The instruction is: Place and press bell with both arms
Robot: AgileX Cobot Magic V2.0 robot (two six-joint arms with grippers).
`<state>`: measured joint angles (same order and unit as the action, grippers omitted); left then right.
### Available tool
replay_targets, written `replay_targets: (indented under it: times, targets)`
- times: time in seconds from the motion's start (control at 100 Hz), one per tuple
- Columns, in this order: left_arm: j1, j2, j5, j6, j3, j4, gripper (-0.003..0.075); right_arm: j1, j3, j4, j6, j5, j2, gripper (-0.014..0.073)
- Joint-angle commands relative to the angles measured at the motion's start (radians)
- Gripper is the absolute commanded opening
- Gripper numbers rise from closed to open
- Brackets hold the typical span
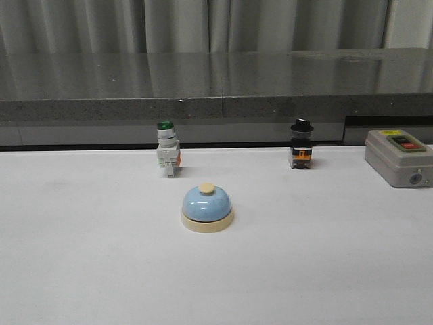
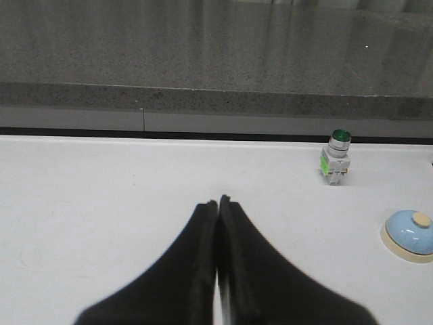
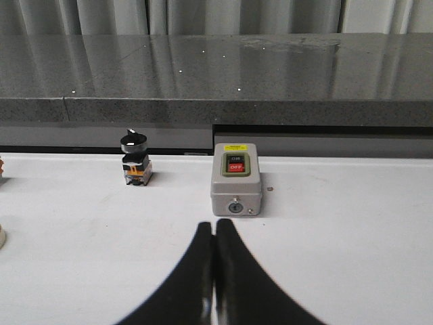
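So the bell (image 1: 207, 208) is sitting upright on the white table (image 1: 81, 257), roughly centre in the front view, light-blue dome on a cream base with the cream button on top, nothing touching it. Behind it to the left is a green-capped switch (image 1: 167, 149), and further right a black-knobbed switch (image 1: 301, 144), both near the table's back edge. A grey box (image 1: 399, 157) with an OFF button sits at the far right. Neither arm shows in the front view. The left gripper (image 2: 218, 202) has its fingers pressed together with nothing between them, hovering over bare table, bell well off to its side. Right gripper (image 3: 214, 225) is the same, fingers closed and empty, just in front of the grey box.
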<state>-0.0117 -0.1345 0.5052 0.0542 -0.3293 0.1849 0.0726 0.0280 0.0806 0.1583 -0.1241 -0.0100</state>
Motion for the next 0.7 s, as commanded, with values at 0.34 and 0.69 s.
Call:
replay_targets:
  times: [0.34,0.69]
  targets:
    - [0.003,0.168,-0.434,0.008,0.222,-0.073,-0.0019,-0.007,-0.001,0.011,-0.005,0.077,-0.015,-0.0068]
    - [0.003,0.175,-0.525,0.008,0.353,-0.087,-0.0019,-0.007,-0.001,0.011,-0.005,0.077,-0.015,-0.0068]
